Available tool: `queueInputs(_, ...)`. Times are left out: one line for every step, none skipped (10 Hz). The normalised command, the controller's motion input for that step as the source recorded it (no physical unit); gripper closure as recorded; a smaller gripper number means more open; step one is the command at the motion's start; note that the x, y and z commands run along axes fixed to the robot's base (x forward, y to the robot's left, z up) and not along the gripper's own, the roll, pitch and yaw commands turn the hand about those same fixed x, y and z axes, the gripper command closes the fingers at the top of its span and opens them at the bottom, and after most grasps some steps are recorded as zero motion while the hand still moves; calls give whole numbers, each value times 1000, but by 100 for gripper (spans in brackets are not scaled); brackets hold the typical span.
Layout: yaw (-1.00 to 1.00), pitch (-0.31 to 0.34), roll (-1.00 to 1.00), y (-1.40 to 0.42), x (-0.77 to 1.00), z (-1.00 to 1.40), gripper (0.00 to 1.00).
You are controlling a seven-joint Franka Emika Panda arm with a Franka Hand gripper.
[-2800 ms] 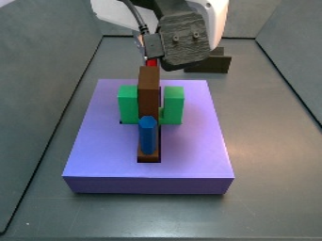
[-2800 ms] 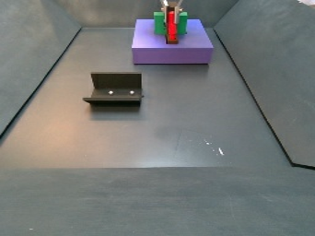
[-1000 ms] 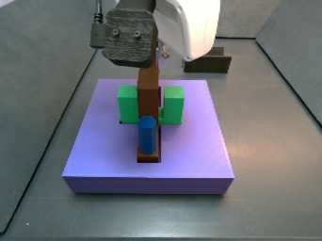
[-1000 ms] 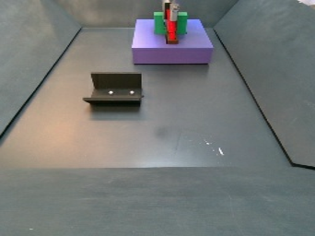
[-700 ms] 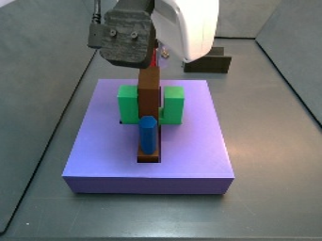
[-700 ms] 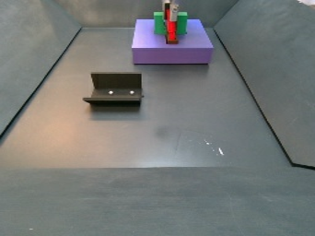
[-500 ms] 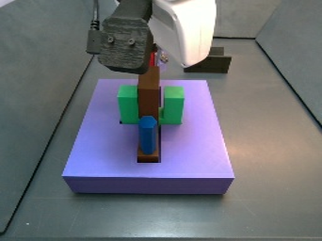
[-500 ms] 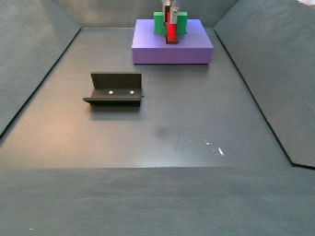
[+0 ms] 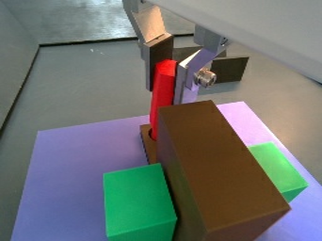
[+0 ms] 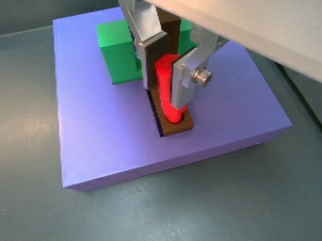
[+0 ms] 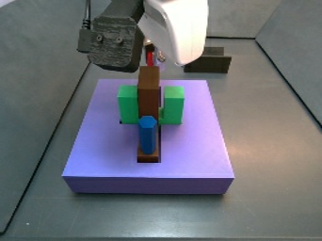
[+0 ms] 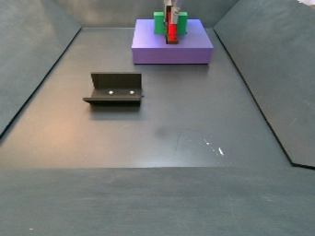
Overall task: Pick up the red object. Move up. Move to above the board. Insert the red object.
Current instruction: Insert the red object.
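Note:
The red peg stands upright with its lower end in the slot at the end of the brown block on the lavender board. My gripper is straight above it, and both silver fingers press on the peg's upper part. In a wrist view the peg sits between the plates of the gripper over the board. In a side view the brown block hides most of the peg. The far side view shows peg and board.
Green blocks flank the brown block. A blue peg stands at its near end. The dark fixture stands on the grey floor away from the board, and also shows behind it. Grey walls enclose the floor.
The wrist has turned about the peg, so the camera head has swung from the right side to the left in a side view. The red peg stays at the brown block.

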Motion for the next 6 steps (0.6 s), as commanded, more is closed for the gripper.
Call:
queueInputs(-54, -36, -314, 291, 160, 146, 100)
queueInputs(-134, -9, -251, 197, 80, 89, 100)
queueInputs(-183, 0, -214, 137, 3, 140, 100)
queueInputs(-180, -4, -147, 106, 0, 143, 100)
queueInputs(-180, 0, -107, 63, -37, 231, 100)
queueInputs(-189, -19, -67, 23, -123, 251, 100)
